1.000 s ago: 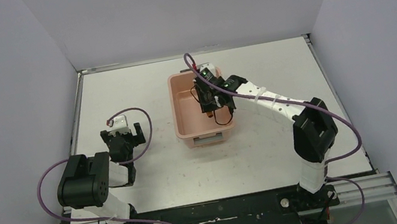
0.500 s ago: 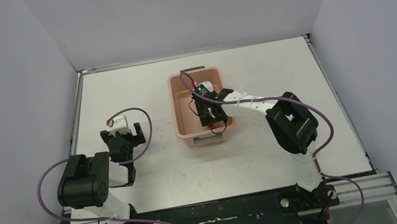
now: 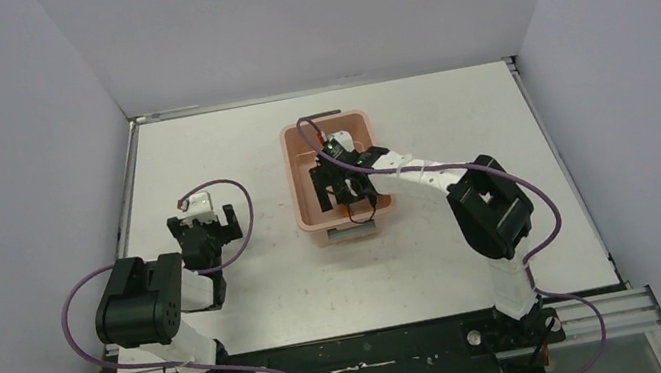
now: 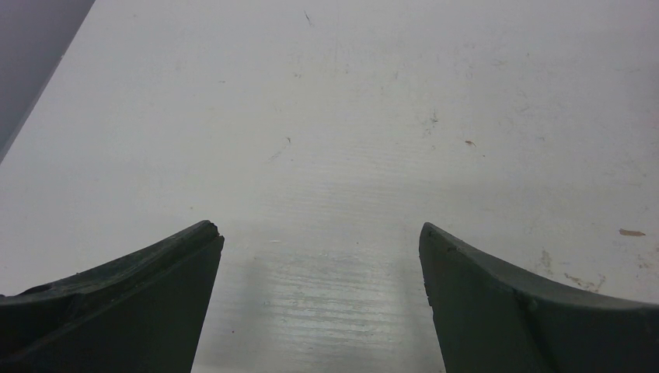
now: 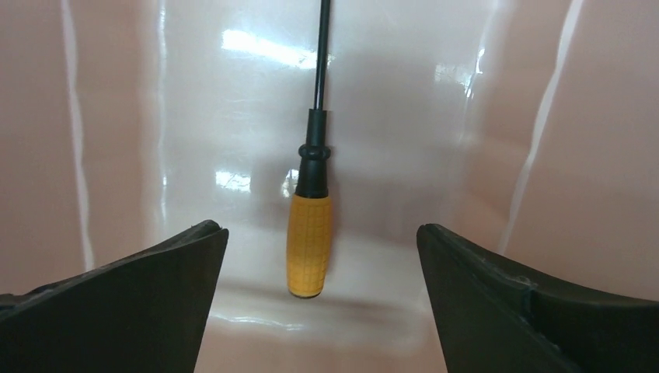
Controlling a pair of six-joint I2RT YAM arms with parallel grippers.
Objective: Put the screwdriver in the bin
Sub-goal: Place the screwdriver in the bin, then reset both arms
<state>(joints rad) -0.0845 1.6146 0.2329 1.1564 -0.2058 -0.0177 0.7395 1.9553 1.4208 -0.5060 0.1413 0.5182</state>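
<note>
Right hand is spread wide, nothing pinched. The screwdriver lies loose between the fingers on the floor of the bin. Drop looks done to me, so next it just needs a straight lift clear of the rim. The arm reaches forward, wrist dipped into the bin.

Orange-handled screwdriver, lying inside pink bin

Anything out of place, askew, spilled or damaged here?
Nothing stands out. The screwdriver lies inside the bin, ungripped between the fingers of the open right pincer. The bin sits upright on the table, and nothing is spilled.
</note>
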